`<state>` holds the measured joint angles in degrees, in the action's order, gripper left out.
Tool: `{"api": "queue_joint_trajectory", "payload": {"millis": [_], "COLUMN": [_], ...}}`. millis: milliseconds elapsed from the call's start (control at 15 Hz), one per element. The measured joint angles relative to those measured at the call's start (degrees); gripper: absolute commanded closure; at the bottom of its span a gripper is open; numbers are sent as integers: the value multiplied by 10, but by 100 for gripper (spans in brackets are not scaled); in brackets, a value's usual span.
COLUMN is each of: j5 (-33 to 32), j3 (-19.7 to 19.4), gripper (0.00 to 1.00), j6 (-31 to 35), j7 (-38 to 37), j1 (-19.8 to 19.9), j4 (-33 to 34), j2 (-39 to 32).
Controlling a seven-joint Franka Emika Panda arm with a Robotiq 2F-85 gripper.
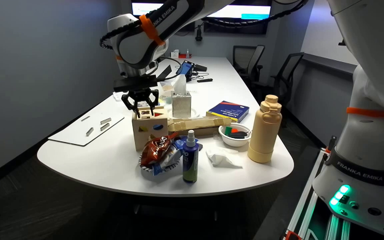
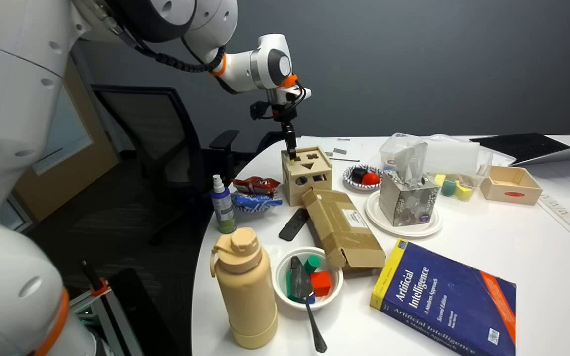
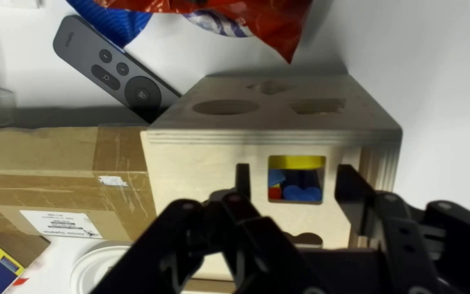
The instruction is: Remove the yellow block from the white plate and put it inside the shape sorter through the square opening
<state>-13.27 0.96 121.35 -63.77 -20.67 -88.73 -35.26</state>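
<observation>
The shape sorter (image 1: 140, 141) is a light wooden cube; it also shows in another exterior view (image 2: 295, 194) and in the wrist view (image 3: 202, 163). My gripper (image 1: 145, 115) is right over its top, also in another exterior view (image 2: 292, 155). In the wrist view my gripper (image 3: 294, 177) is open, with one finger on each side of the square opening and nothing between them. A yellow piece (image 3: 296, 162), likely the yellow block, lies inside along that opening's edge, mostly hidden. The white plate (image 1: 234, 143), a small bowl (image 2: 284, 295), holds green, red and dark things.
A cardboard box (image 2: 339, 222) lies against the sorter. A snack bowl with a red bag (image 1: 155, 150) and a spray bottle (image 1: 190, 160) stand close by. A tan bottle (image 2: 245, 291), tissue box (image 2: 406, 198) and blue book (image 2: 448, 296) are farther off.
</observation>
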Motion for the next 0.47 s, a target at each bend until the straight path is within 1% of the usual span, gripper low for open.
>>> {"api": "queue_joint_trajectory", "payload": {"millis": [67,133,467], "j5": [0,0,0], "j3": [0,0,0], "gripper": [5,0,0], "j6": [0,0,0], "j7": [-2,-3,-5], "j1": [0,0,0], "j4": [0,0,-1], "j2": [0,0,7]}}
